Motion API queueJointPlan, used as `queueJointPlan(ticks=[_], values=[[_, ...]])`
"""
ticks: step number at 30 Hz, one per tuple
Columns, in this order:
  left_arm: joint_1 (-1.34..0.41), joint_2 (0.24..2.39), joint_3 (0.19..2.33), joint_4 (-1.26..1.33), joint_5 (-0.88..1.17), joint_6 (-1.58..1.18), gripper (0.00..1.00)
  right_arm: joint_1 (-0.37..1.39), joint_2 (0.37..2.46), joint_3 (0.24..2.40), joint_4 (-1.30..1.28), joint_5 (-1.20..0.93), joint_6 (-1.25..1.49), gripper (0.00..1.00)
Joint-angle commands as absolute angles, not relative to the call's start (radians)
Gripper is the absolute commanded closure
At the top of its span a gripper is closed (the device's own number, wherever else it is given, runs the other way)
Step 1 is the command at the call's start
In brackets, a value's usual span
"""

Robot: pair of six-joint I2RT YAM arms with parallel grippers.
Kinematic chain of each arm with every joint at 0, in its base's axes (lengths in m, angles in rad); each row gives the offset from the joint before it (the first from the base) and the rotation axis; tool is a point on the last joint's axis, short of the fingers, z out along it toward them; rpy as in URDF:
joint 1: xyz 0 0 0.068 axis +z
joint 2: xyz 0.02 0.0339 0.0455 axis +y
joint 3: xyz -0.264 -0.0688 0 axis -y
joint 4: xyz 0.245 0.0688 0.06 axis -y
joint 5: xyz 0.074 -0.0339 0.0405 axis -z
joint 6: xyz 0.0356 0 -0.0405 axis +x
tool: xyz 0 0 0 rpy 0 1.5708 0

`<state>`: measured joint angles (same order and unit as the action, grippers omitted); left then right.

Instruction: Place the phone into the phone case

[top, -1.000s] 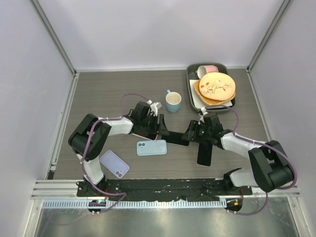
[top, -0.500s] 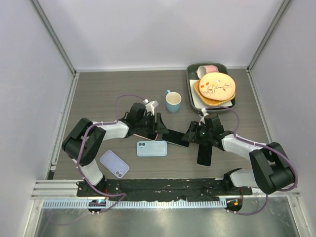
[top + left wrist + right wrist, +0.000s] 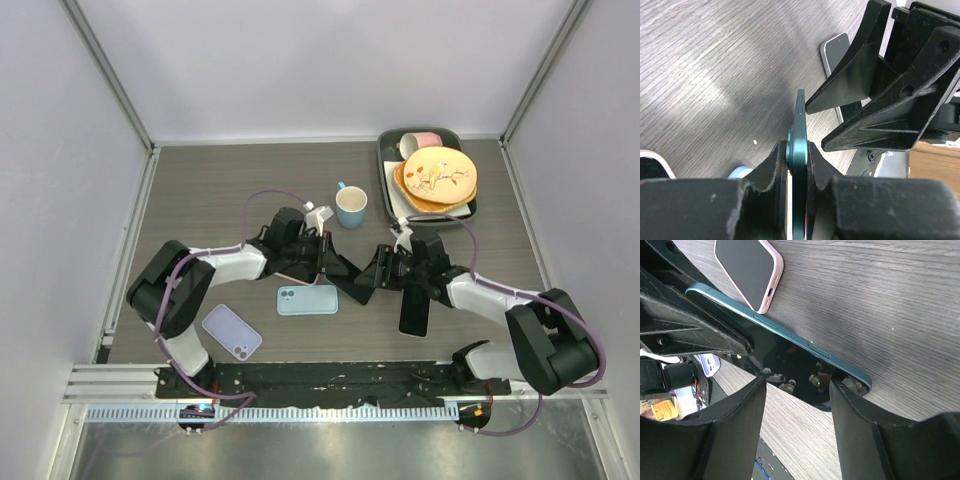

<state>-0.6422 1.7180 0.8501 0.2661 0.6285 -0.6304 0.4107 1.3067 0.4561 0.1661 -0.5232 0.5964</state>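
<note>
**Edges and free room.** The wood-grain table [image 3: 200, 200] was bounded by plain white walls [image 3: 300, 60] on three sides and by a metal rail [image 3: 120, 380] at the near edge. Bare wood showed along its far and left parts. The far-right corner held a dark tray [image 3: 384, 165] of stacked plates [image 3: 438, 172], with a blue mug [image 3: 351, 206] just left of it.

**Arm pose.** Both arms reached inward from their bases and met near the table's middle.
- The left gripper [image 3: 799, 152] was clamped on the teal phone [image 3: 800, 120], one finger on each flat face, holding it on edge. Whether its lower edge touched the table could not be told.
- The right gripper [image 3: 797, 384] had its jaws apart. From the left wrist, both of its tapered black fingers [image 3: 855, 70] lay to one side of the phone, with their tips at its face.

**Materials and shapes.** The phone was thin, with a rounded metallic teal rim, side buttons and a glossy dark screen. The light-blue phone case [image 3: 307, 299], rounded and matte, lay flat just in front of the grippers, apart from the phone. A pink-cased phone [image 3: 747, 267] lay beside the teal one. A lavender phone [image 3: 231, 331] and a black phone [image 3: 414, 315] lay nearer the bases.
</note>
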Motion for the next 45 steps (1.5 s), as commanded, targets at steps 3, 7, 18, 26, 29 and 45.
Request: queueJointPlan(ticks=[3,7,18,26,29,45], values=[[-0.658,1.71,0.888,0.209,0.629,-0.581,1.0,0.413,1.275,0.482,0.216,-0.532,0.594,0.41],[-0.658,1.694,0.899,0.204,0.623,-0.583,1.0,0.413,1.252,0.5,0.193,-0.535,0.583,0.4],[-0.585,1.53,0.815,0.288,0.627,-0.636,1.0,0.408,1.125,0.537,0.199,-0.552,0.548,0.15],[-0.395,1.238,0.572,0.495,0.718,-0.79,1.0,0.402,1.098,0.563,0.268,-0.597,0.572,0.11],[-0.333,1.146,0.526,0.514,0.77,-0.831,1.0,0.402,1.13,0.568,0.325,-0.641,0.607,0.12],[-0.259,1.064,0.449,0.802,0.867,-1.035,1.0,0.512,1.371,0.583,0.852,-0.749,0.919,0.22]])
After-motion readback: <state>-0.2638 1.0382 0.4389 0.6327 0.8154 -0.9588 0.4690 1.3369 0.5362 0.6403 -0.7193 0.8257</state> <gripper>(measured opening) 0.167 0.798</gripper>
